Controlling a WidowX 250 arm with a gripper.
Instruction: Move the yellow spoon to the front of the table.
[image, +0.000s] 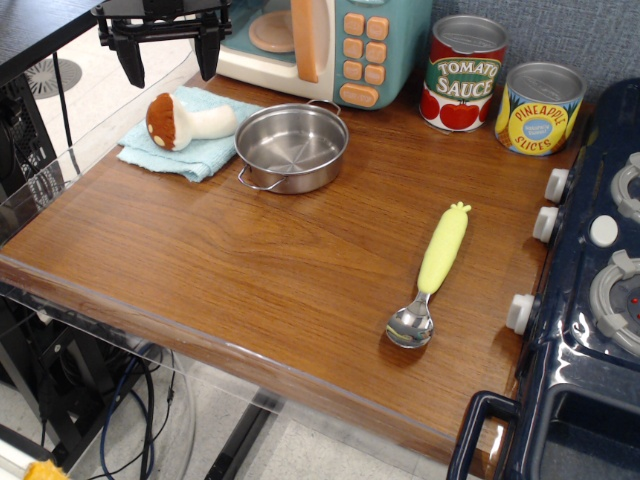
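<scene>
The brown wood-grain counter (250, 260) with its rounded front edge filled most of the view and carried everything else. Along its right side stood the dark blue toy stove (590, 330), white knobs facing the wood and grey burners on top. At the back sat a pale teal and cream toy microwave (330, 45) with orange buttons, partly cut off by the upper edge of the picture.

In front of the microwave rested a round stainless steel pot (292, 147) with two small loop handles, empty and upright. Its left rim lay just beside a folded light blue cloth (180, 150). On that cloth lay a toy mushroom (185, 121) with a brown cap and white stem, tipped on its side.

Two cans stood upright at the back right, near each other: a red tomato sauce can (463, 75) and a yellow and blue pineapple slices can (540, 108) (labels readable on both).

The black robot hand (168, 60) hung above the back left corner, over the cloth, its two fingers spread wide and holding nothing.

The yellow spoon (432, 280), chunky pale yellow-green handle and shiny metal bowl, lay flat on the right part of the counter near the stove knobs. Its bowl pointed toward the front edge, its knobbed end toward the cans, well apart from the hand.
</scene>
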